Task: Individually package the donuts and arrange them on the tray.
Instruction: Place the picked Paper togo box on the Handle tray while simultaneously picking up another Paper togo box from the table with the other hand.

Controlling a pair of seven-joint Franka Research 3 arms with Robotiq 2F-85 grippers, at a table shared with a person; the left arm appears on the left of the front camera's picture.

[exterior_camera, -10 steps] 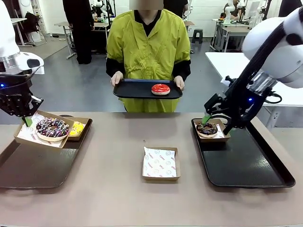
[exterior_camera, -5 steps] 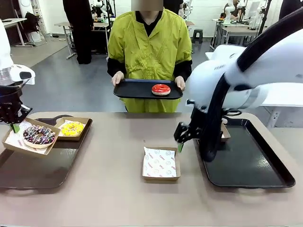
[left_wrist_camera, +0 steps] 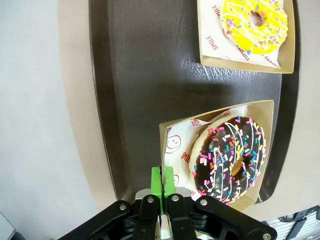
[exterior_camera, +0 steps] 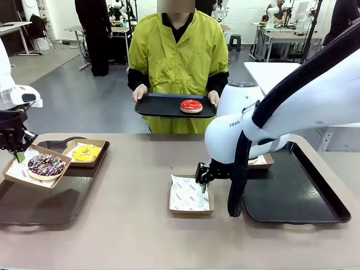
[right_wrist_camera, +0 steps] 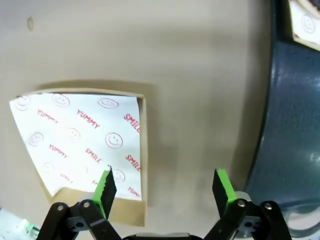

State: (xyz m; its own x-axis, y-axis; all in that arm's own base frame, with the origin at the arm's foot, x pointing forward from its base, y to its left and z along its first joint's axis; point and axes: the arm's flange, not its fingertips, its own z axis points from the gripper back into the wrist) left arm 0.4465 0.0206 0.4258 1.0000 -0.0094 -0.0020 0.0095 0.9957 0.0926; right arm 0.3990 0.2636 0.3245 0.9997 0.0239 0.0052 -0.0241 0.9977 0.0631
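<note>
With my left claw I am pinching shut the rim of the cardboard box carrying the sprinkled donut over the left tray, beside the boxed yellow donut, while my right claw is hanging wide above the empty box and the red donut is sitting unboxed on the person's tray.

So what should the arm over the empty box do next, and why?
Probably lower a little and close on the empty box's wall. The right arm's jaws stand open, one over the paper lining, one outside that wall, and the red donut on the person's tray lies unboxed.
</note>
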